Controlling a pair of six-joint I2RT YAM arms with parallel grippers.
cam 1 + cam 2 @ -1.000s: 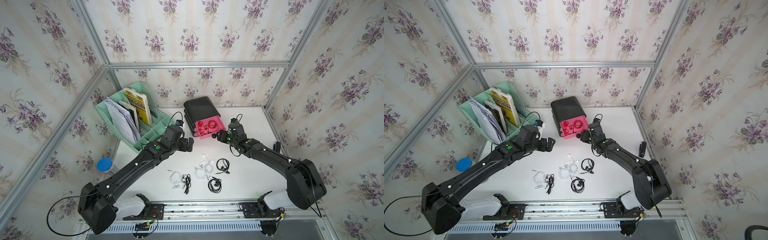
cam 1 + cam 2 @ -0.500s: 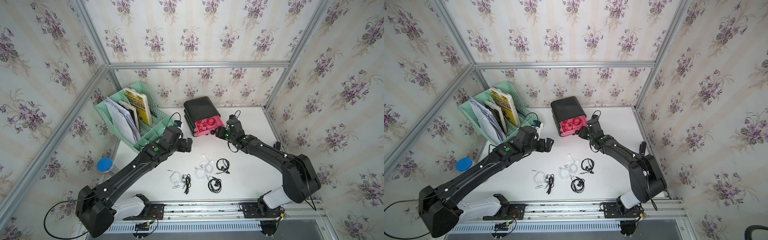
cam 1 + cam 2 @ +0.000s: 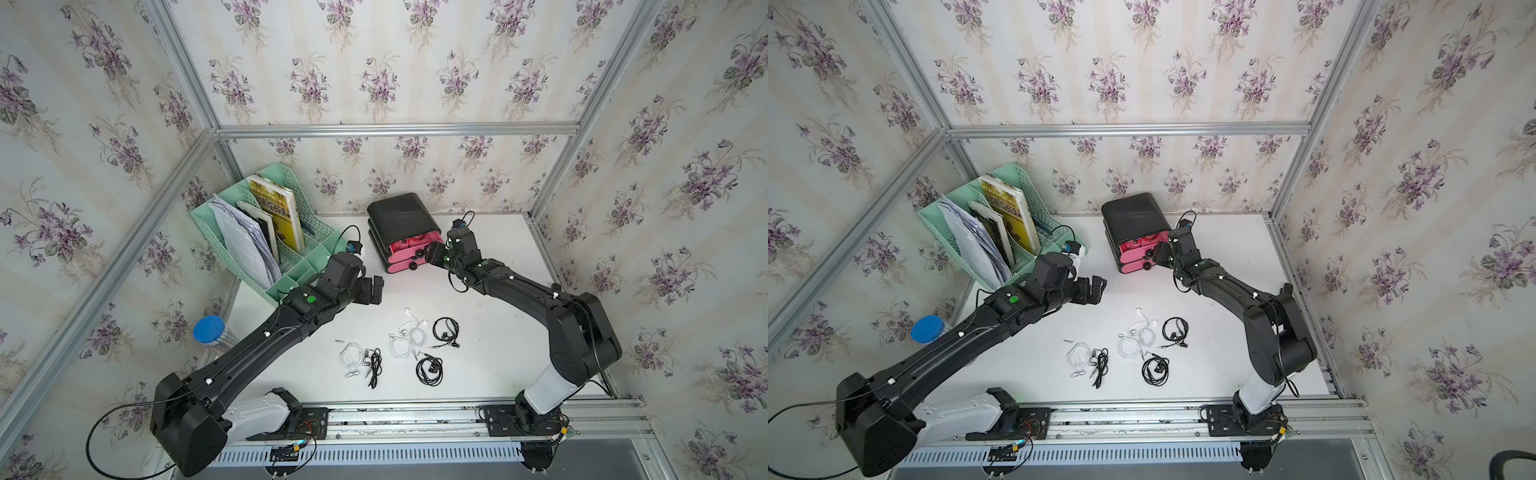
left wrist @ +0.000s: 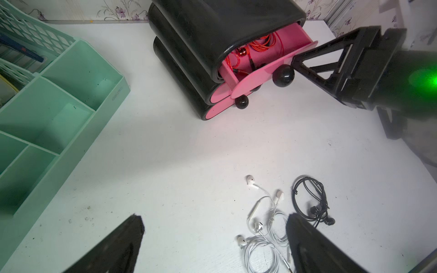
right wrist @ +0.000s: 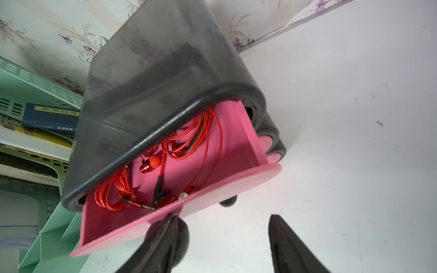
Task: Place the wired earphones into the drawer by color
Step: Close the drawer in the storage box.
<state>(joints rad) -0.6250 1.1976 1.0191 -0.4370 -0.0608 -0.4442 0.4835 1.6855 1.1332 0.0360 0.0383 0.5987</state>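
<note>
The top drawer of the black cabinet has slid most of the way back in. A second ago it stood well out; now only a narrow pink strip shows in both top views. The red earphones lie coiled inside it, partly under the cabinet's lip.

The right gripper has followed the drawer toward the cabinet. Its jaws stand apart and clamp nothing, and one finger lies against the round black knob on the drawer front.

The left gripper has barely shifted. It is spread wide and empty, hanging over the bare table near the mint organizer.

The remaining bundles, white earphones and black earphones (six in all), lie on the table where they were, well apart from both grippers.
</note>
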